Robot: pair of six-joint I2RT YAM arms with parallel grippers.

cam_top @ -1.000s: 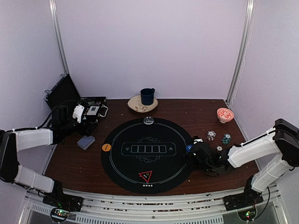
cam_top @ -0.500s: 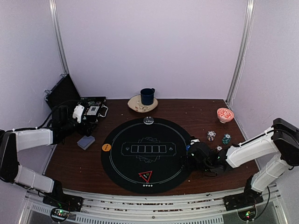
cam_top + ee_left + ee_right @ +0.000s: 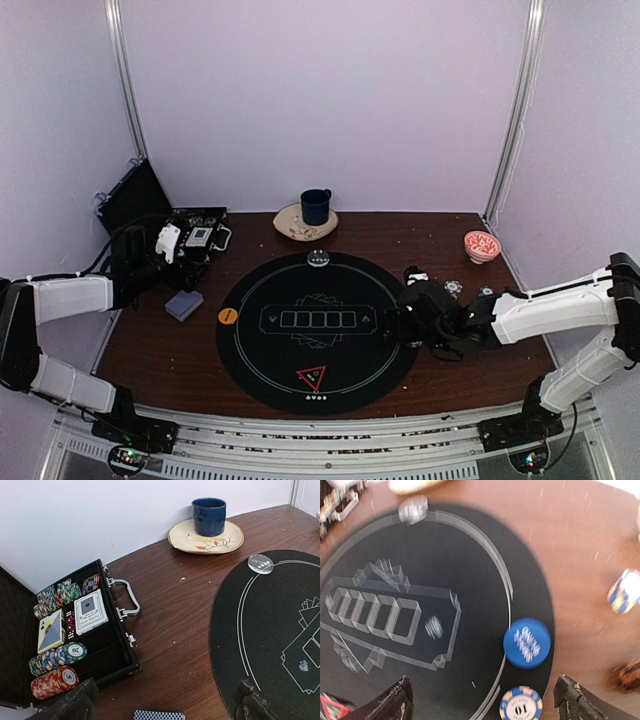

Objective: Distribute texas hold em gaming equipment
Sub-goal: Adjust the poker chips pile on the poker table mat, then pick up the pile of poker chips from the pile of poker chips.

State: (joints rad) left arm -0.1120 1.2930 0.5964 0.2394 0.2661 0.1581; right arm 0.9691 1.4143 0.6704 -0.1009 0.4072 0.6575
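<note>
Lilac-walled booth, brown tabletop (image 3: 170,350), round black mat (image 3: 315,320) at centre.

Top view: open case (image 3: 190,235) far left, left jaws beside it. Card deck (image 3: 184,304) on wood near it. Orange disc (image 3: 228,316) at mat's left edge, white disc (image 3: 318,258) at far edge, triangle marker (image 3: 311,378) at near edge. Mug (image 3: 316,206) on saucer (image 3: 290,228); bowl (image 3: 481,245) far right. Right jaws at mat's right edge.

Left wrist: jaws spread wide, nothing between. Case holds chip rolls (image 3: 55,680) and decks (image 3: 90,611).

Right wrist (blurred): jaws spread wide, empty. Blue disc (image 3: 527,643) on mat's rim, striped chip (image 3: 520,706) just beside it and nearer the jaws. Loose chips (image 3: 623,591) on wood, apart.

Handling note: the striped chip has just been set down by the blue disc; leave both, the next pick is likely a loose chip. Centre over one piece only, descend straight, pinch across its edge. The two on the mat sit close enough to be nudged.
</note>
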